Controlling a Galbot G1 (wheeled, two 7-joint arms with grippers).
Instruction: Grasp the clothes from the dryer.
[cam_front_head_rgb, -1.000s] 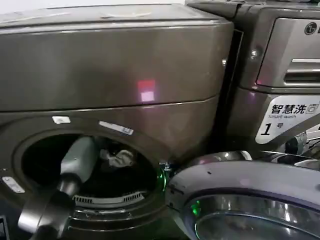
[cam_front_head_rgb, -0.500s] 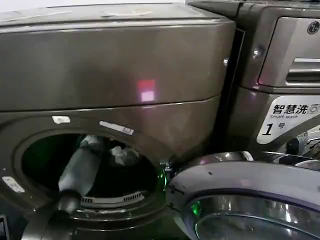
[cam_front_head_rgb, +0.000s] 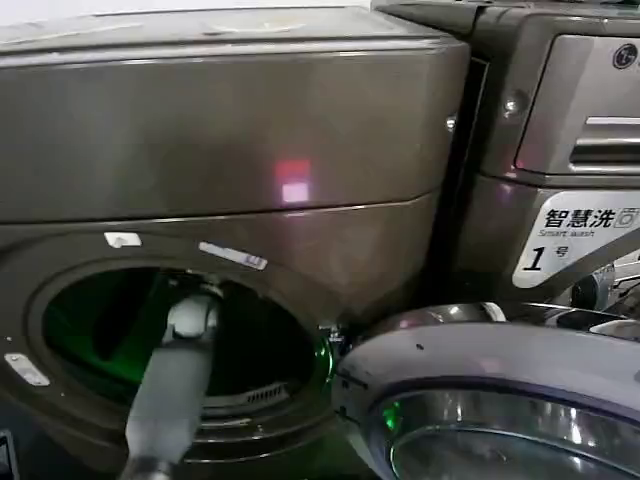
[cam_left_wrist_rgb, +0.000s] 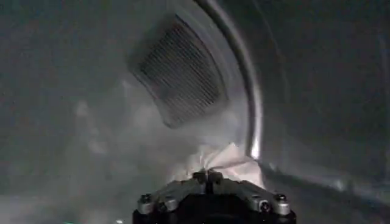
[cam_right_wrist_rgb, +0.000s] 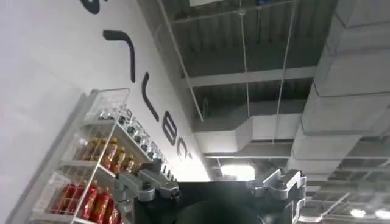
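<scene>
My left claw (cam_left_wrist_rgb: 207, 178) was deep inside the drum, and on the wrist cam its two tips sat pressed together with a tuft of the clothes (cam_left_wrist_rgb: 228, 163) bunched right at them. So I'd call it closed on the fabric, pinching a fold, not wrapped around the whole bundle. The bundle itself hung from that claw in the drum, right up against the shiny curved rim, just below the ribbed vent panel (cam_left_wrist_rgb: 183, 73) on the back wall.

From the head cam, my left arm (cam_front_head_rgb: 180, 380) ran up through the round mouth of the dryer (cam_front_head_rgb: 230, 130), crossing the lower edge of the opening. Green glow inside, fabric hidden behind the wrist from that angle.

My guess on doing this bit well: with a pinch that thin, I'd keep the squeeze on and pull straight back along the arm's line, slow, so the cloth doesn't slip out or snag on that rim. Also watch the forearm against the lower lip of the mouth and the open door (cam_front_head_rgb: 490, 370) swung out by the right edge.

The right claw (cam_right_wrist_rgb: 210, 185) was parked pointing up at the ceiling, fingers spread apart, holding nothing.
</scene>
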